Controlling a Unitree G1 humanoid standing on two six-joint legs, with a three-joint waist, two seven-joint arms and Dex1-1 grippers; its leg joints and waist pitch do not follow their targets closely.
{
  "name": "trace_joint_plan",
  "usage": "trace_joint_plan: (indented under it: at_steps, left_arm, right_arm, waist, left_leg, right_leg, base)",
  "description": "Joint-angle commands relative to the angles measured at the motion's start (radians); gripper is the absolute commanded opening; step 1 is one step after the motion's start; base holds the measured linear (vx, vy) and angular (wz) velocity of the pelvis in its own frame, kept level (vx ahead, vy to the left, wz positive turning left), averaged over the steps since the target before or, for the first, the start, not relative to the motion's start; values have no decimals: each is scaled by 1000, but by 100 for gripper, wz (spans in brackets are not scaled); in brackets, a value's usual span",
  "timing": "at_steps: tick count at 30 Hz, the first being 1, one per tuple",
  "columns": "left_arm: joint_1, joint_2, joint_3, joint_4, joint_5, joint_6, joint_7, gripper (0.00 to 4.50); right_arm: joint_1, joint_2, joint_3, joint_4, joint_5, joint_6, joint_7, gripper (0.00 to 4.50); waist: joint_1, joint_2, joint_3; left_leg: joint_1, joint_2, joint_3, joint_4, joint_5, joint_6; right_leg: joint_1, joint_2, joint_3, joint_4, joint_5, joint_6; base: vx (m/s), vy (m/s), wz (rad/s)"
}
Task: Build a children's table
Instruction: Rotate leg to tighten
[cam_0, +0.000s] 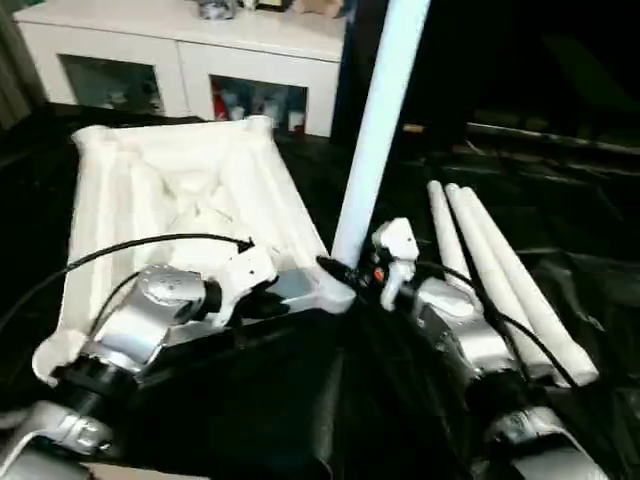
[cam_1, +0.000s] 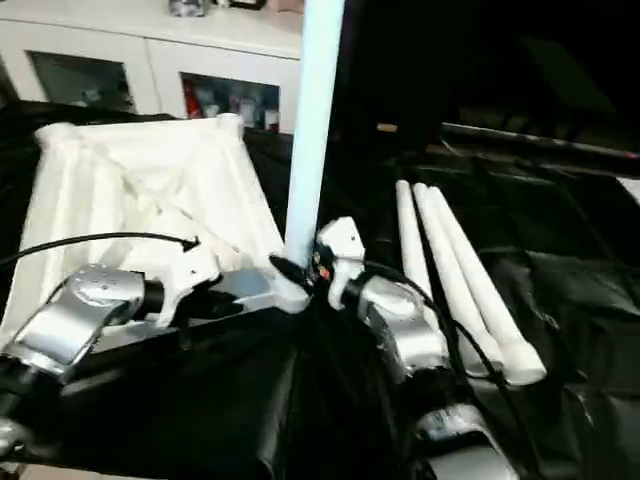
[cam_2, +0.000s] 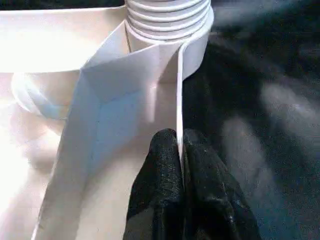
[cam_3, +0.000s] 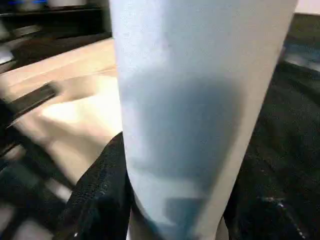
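Note:
The white table top (cam_0: 130, 190) lies ribbed side up on black cloth. One white leg (cam_0: 382, 120) stands upright in its near right corner socket (cam_0: 335, 290). My right gripper (cam_0: 345, 268) is shut around the foot of that leg, and its black fingers (cam_3: 100, 192) flank the tube (cam_3: 200, 100). My left gripper (cam_2: 179, 142) is shut on the top's thin side wall (cam_2: 179, 90), just short of the leg's ribbed base (cam_2: 167, 15). My left gripper (cam_0: 290, 300) sits at the near rim in the head views.
Three loose white legs (cam_0: 500, 285) lie side by side on the black cloth to the right of my right arm. A white glass-door cabinet (cam_0: 200, 60) stands behind the table top. A black cable (cam_0: 120, 250) runs over my left forearm.

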Motion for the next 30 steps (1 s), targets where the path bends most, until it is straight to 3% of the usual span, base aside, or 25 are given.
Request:
trace_joint_plan:
  at_steps: [1,2,3,5,6,7,8,9,10,11,12,13,14,15,16,17,18,19,20,22,26,30]
  left_arm:
    - [-42,-24,29,-22,-5,22,36,0]
    - [-42,-24,29,-22,-5,22,36,0]
    - [-46,-33,30,-18,-1,32,51,0]
    - [-74,-89,41,9,12,76,139,0]
    - [-81,-103,44,16,14,87,160,0]
    - [-103,-146,57,45,22,124,229,0]
    - [-111,-161,62,56,26,141,252,0]
    - [-111,-161,62,56,26,141,252,0]
    - [-132,-200,76,88,39,178,321,0]
    - [-142,-221,86,103,44,196,359,0]
    - [-148,-234,93,111,46,208,385,0]
    - [-156,-253,101,123,49,221,422,0]
    - [-167,-282,101,140,59,231,465,0]
    - [-167,-282,101,140,59,231,465,0]
    - [-171,-293,101,147,65,234,483,0]
    - [-171,-295,99,148,67,235,486,0]
    - [-175,-305,91,156,82,238,504,0]
    - [-178,-316,89,163,90,235,525,0]
    - [-178,-319,89,164,91,234,530,0]
    - [-185,-332,96,175,91,234,552,0]
    - [-187,-333,99,178,91,238,561,0]
    - [-183,-324,94,171,86,237,547,0]
  right_arm:
    - [11,-1,-29,106,-36,76,-120,193]
    - [11,-1,-29,106,-36,76,-120,192]
    - [2,7,-34,116,-38,79,-146,192]
    - [-36,43,-53,180,-51,70,-294,192]
    - [-45,51,-56,195,-55,68,-326,192]
    - [-69,78,-64,232,-65,63,-406,192]
    - [-80,90,-72,247,-64,66,-431,192]
    - [-80,90,-72,247,-64,66,-431,192]
    - [-106,117,-84,277,-72,66,-508,192]
    - [-118,127,-83,290,-82,63,-540,192]
    - [-126,134,-81,298,-87,61,-561,192]
    - [-137,143,-81,311,-92,58,-596,192]
    - [-155,161,-90,335,-93,53,-653,192]
    - [-155,161,-90,335,-93,53,-653,192]
    - [-163,167,-95,346,-93,51,-675,192]
    - [-165,169,-95,348,-95,48,-681,192]
    - [-176,177,-99,360,-103,32,-716,192]
    - [-184,186,-109,364,-104,14,-750,192]
    - [-186,187,-111,365,-105,10,-758,192]
    - [-206,205,-129,373,-100,-26,-746,192]
    - [-216,211,-135,387,-96,-34,-733,192]
    - [-223,218,-148,406,-88,-35,-735,192]
  waist:
    - [-13,38,-51]
    - [-14,46,-49]
    - [-18,42,-48]
    - [-21,37,-42]
    - [-26,42,-37]
    - [-40,58,-30]
    - [-18,75,-35]
    - [7,70,-46]
    - [23,57,-44]
    - [10,10,-48]
    - [20,-7,-57]
    - [51,-4,-61]
    - [57,3,-64]
    - [59,11,-72]
    - [53,19,-74]
    - [49,23,-75]
    - [45,23,-73]
    - [44,28,-75]
    - [44,26,-77]
    - [43,26,-76]
    - [37,26,-79]
    - [36,27,-73]
  left_leg:
    - [10,68,-45,-105,-526,-45]
    - [11,72,-49,-112,-572,-50]
    - [14,73,-47,-113,-591,-48]
    - [29,68,-41,-107,-605,-53]
    - [56,57,-36,-87,-620,-47]
    - [34,80,-38,-119,-701,-46]
    - [-47,115,-40,-185,-768,-56]
    - [-72,110,-18,-198,-791,-66]
    - [-10,91,21,-214,-776,-41]
    - [35,49,-15,-93,-565,-73]
    - [31,18,-3,-22,-403,-50]
    - [-31,36,-17,-35,-103,-9]
    - [-43,42,-17,-59,-80,-16]
    - [-37,51,-15,-73,-68,-34]
    - [-29,57,-13,-82,-90,-48]
    - [-26,60,-12,-88,-123,-53]
    - [-33,57,-11,-92,-175,-57]
    - [-30,56,-9,-94,-207,-59]
    - [-23,56,-5,-91,-209,-55]
    - [-30,54,-4,-93,-204,-45]
    - [-26,56,-1,-96,-187,-32]
    - [-21,56,2,-98,-229,-33]
  right_leg:
    - [33,-103,26,-103,-611,-78]
    - [37,-102,18,-102,-582,-79]
    - [37,-101,14,-103,-571,-78]
    - [24,-106,9,-116,-606,-75]
    - [9,-105,-25,-148,-692,-39]
    - [42,-84,-70,-124,-632,-18]
    - [117,-67,-39,48,-449,-47]
    - [120,-48,-28,106,-243,-59]
    - [50,-35,12,111,-186,-61]
    - [-10,-144,72,-45,-641,-69]
    - [-18,-166,78,-98,-842,-18]
    - [37,-182,94,-81,-855,12]
    - [39,-157,81,-70,-763,5]
    - [32,-133,76,-53,-628,-13]
    - [21,-101,71,-25,-391,-61]
    - [21,-97,70,-19,-322,-85]
    - [27,-95,70,-11,-254,-112]
    - [31,-95,70,-16,-253,-118]
    - [29,-96,74,-18,-223,-124]
    - [36,-96,74,-18,-204,-121]
    - [39,-93,71,-20,-173,-127]
    - [33,-96,74,-30,-242,-123]
  base:
    - [0,0,0]
    - [0,0,0]
    - [0,0,0]
    - [0,0,0]
    - [0,0,0]
    - [0,0,0]
    - [-76,13,-4]
    - [0,0,0]
    - [0,0,0]
    - [56,-118,7]
    - [43,-118,-21]
    - [43,-118,-21]
    - [61,-56,-19]
    - [70,-29,-4]
    - [70,-29,-4]
    - [0,0,0]
    - [0,0,0]
    - [0,0,0]
    - [0,0,0]
    - [0,0,0]
    - [0,0,0]
    - [0,0,0]
